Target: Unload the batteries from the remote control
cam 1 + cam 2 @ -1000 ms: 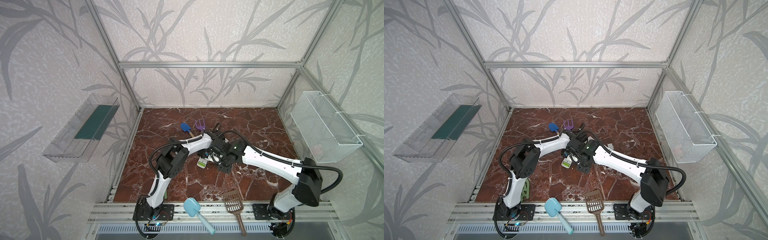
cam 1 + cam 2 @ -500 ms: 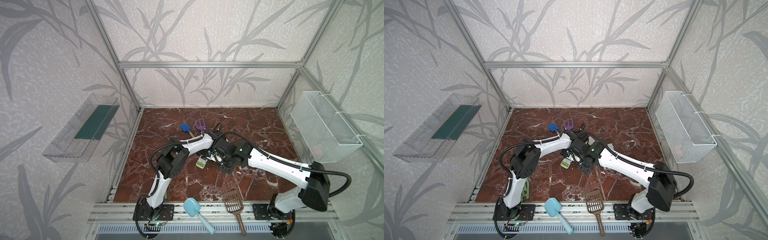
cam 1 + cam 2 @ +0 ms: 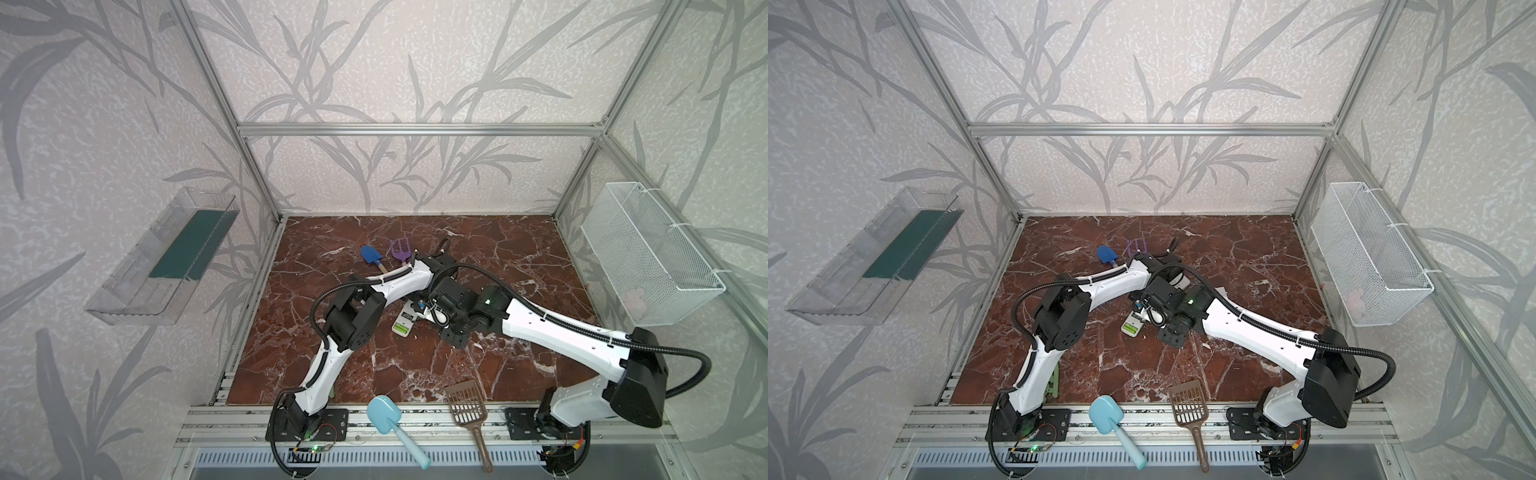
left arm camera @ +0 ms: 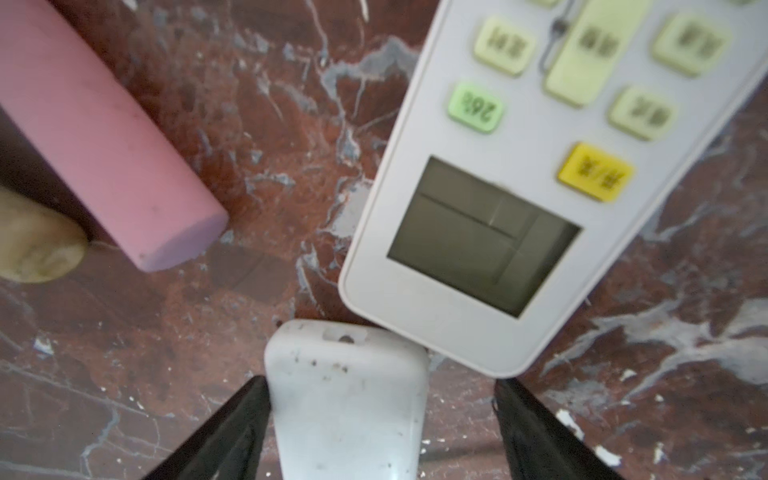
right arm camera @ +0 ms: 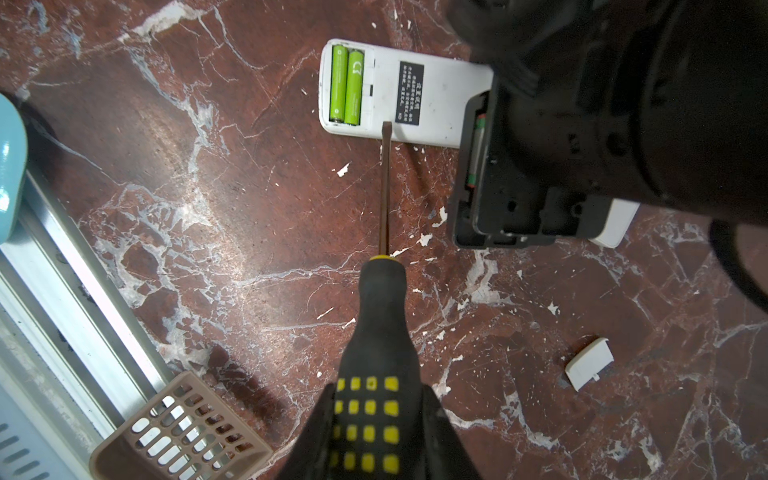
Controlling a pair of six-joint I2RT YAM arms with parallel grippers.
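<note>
Right gripper [image 5: 376, 419] pinches the screwdriver [image 5: 382, 316] near the batteries [image 5: 345, 85] in the remote [image 5: 444, 99]. Left gripper [image 4: 378, 390], jaws spread, covers the remote's other end.

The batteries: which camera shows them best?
The right wrist view: two lime-green batteries lie side by side in the open compartment of the remote, sharp and unblocked. In both top views they are only a tiny green speck. The left wrist view shows none.

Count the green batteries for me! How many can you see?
2. One battery lies in the open compartment at the end of the white remote, which is face down. The other battery lies right beside it. More may be hidden from view.
</note>
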